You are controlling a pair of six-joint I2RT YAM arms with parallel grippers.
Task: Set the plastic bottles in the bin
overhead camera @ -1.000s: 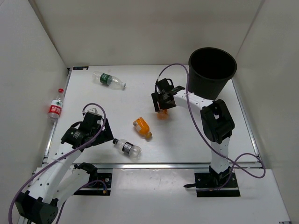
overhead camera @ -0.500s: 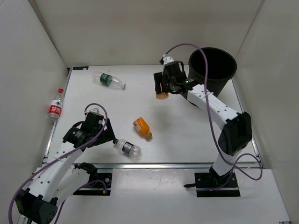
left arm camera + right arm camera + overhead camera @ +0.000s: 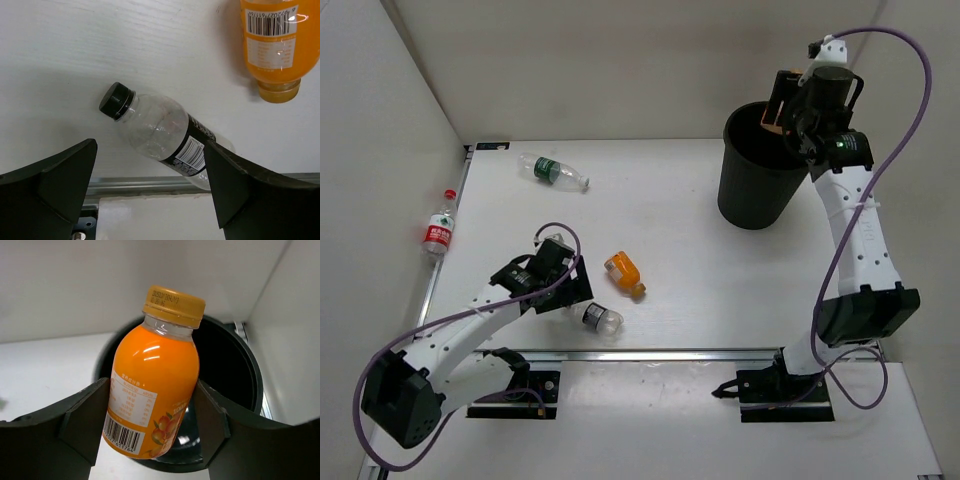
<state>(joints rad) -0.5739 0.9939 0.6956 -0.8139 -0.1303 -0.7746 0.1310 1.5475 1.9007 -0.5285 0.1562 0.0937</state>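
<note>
- Bottle status first: the squat orange plastic bottle with an orange cap [image 3: 152, 380] is pinched by its sides between the right arm's fingers [image 3: 85, 425], cap up and leaning a bit.
- Those fingers are closed in on it, one on each side of the label.
- It hangs up in the air over the open mouth of the tall round black plastic bin [image 3: 760, 190]. In the right wrist view the dark inside of the bin sits right behind and below the bottle.
- The bin stands at the far right of the white desk [image 3: 700, 290].
- Over on the near left, the left arm's fingers [image 3: 55, 185] are spread wide, holding nothing.
- A clear plastic bottle with a dark label and black cap [image 3: 165, 137] lies on its side between them in the left wrist view, close to the near edge of the desk. Can't tell if either finger touches it.
- A second squat orange bottle [image 3: 624, 273] lies on the desk just beyond that one.
- Further back on the left, a clear bottle with a green label [image 3: 552, 171] lies flat.
- A clear bottle with a red label and red cap [image 3: 438, 234] lies by the desk's left edge.
</note>
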